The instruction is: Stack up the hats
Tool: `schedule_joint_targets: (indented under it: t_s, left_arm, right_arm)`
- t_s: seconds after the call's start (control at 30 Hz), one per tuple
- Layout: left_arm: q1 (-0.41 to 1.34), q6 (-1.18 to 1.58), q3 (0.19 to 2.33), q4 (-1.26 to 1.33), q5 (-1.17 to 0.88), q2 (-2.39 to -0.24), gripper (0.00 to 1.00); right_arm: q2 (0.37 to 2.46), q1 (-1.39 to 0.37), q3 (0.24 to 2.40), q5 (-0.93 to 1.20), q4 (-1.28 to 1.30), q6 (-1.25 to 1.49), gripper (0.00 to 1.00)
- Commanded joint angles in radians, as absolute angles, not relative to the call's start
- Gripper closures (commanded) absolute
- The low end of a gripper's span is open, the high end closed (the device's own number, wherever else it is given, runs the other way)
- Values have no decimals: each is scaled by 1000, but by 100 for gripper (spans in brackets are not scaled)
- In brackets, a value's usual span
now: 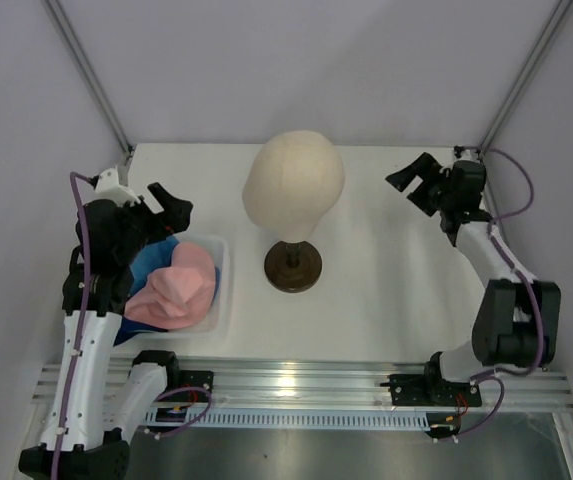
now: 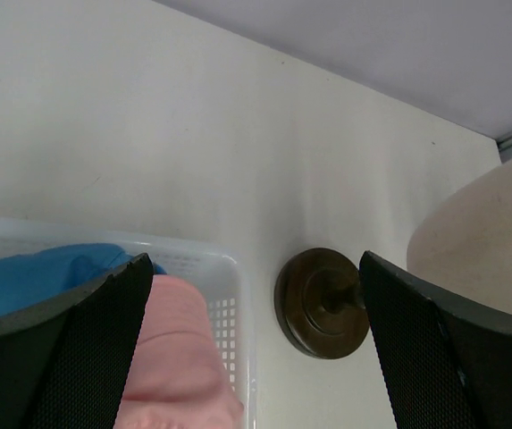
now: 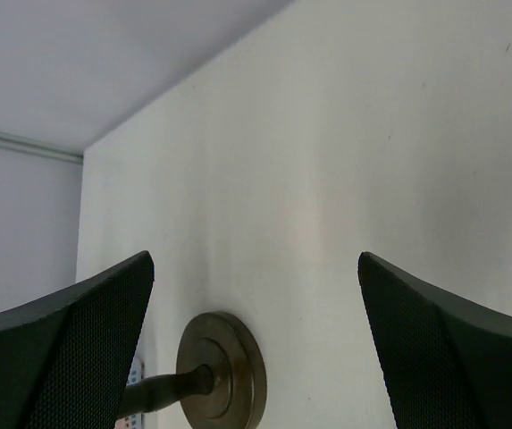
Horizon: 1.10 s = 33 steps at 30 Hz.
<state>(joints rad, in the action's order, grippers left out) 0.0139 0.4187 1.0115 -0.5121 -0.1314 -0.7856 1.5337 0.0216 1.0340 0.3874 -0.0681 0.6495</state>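
The white tabletop [image 1: 386, 270] carries in its middle a beige head-shaped form [image 1: 294, 183], upright on a dark brown round base [image 1: 293, 268]; no hat is on it. To its left lies a clear plastic tray [image 1: 222, 262], and the hats are inside this tray. A pink soft fabric bucket hat [image 1: 178, 287] is crumpled on top, and a light blue fabric hat [image 1: 152, 262] lies partly under it. A darker blue cloth shows at the near side of the tray, under the left arm, but I cannot tell if it is another hat. A yellow one is not visible.

The left pincer [image 1: 169, 200] hovers above the far end of the tray, its jaws spread wide and holding nothing. The right pincer [image 1: 414, 185] is well apart, over the bare far right of the tabletop, also released and empty.

I judge the stacking is not begun, so the step in hand is the first pick. The next move calls for the left pincer to go down on the pink hat and pinch a fold of it. It should then lift the hat free without dragging the blue one or the light tray.

No brand, label or writing can be read.
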Motion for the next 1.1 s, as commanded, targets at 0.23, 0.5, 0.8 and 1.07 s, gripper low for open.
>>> schedule_joint_targets:
  t_s: [0.23,0.5,0.8,1.07]
  left_arm:
    - [12,476,1094,-934,126,-594,1]
    - [24,640,996,-1009,35,-537,5]
    - [167,724,833,-879,80,-624,8]
    - [265,719,839,-830,158,-709,50]
  right_arm:
    - [942,48,1022,347,35,456,1]
    - [902,-182,1169,419,153,350,1]
    - [884,-316,1161,308,221,258,1]
    - [848,-316,1147,269,255,230,0]
